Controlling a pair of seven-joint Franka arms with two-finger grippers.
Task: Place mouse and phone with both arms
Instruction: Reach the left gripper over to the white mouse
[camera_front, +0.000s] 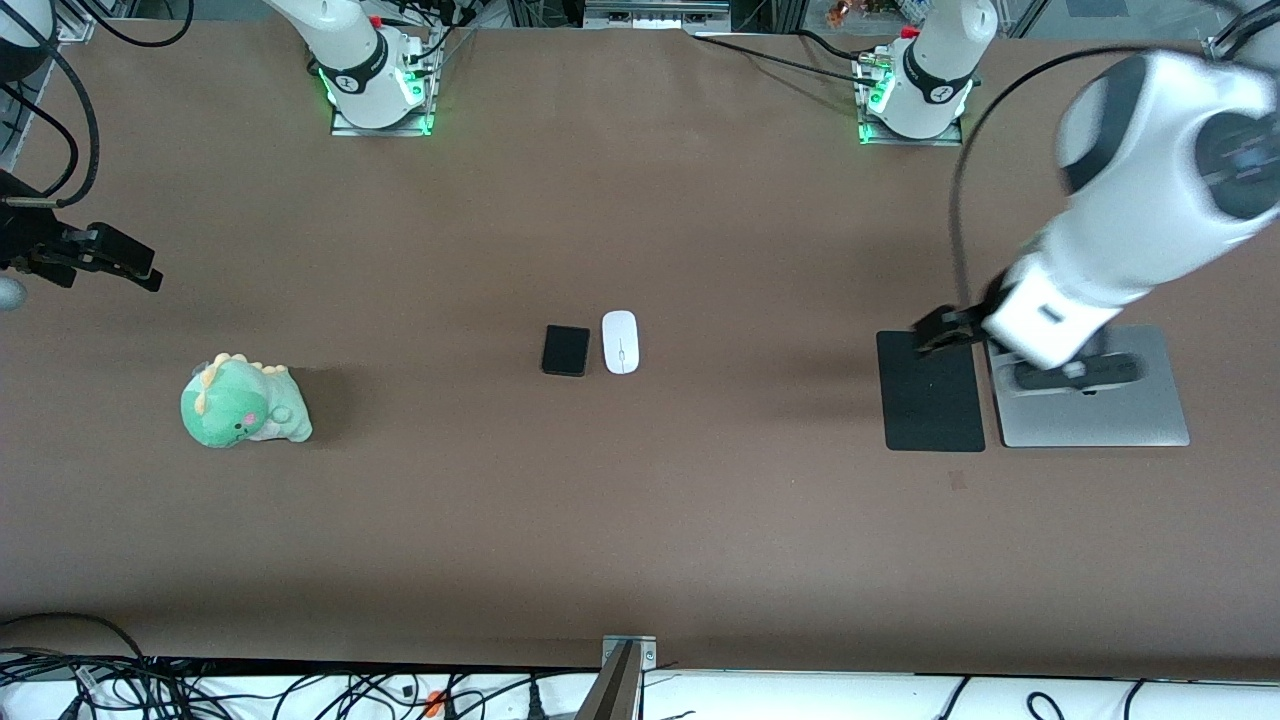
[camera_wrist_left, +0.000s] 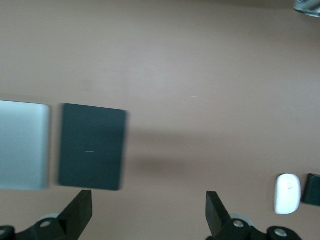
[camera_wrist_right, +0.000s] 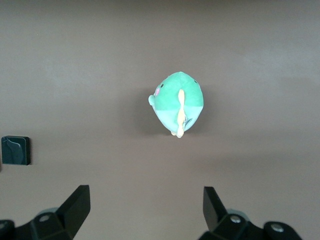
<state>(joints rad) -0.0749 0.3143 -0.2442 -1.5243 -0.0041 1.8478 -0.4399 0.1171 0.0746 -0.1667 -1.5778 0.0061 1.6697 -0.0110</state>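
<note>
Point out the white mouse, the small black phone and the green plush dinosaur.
glossy white oval plastic mouse (camera_front: 620, 342), front view, middle of its top shell.
small black rectangular phone (camera_front: 566, 350), front view, centre of its flat face.
green plush dinosaur toy (camera_front: 243, 402), front view, middle of its body.

A brown matte surface (camera_front: 640, 520) is seen carrying everything. At its middle the phone (camera_front: 566, 350) and the mouse (camera_front: 620, 342) are laid side by side, just apart, the mouse toward the left arm's end. A black mouse pad (camera_front: 932, 400) and a grey laptop (camera_front: 1095, 415) are placed flat, just beside each other, at the left arm's end. A green plush dinosaur (camera_front: 243, 402) is set at the right arm's end.
</note>
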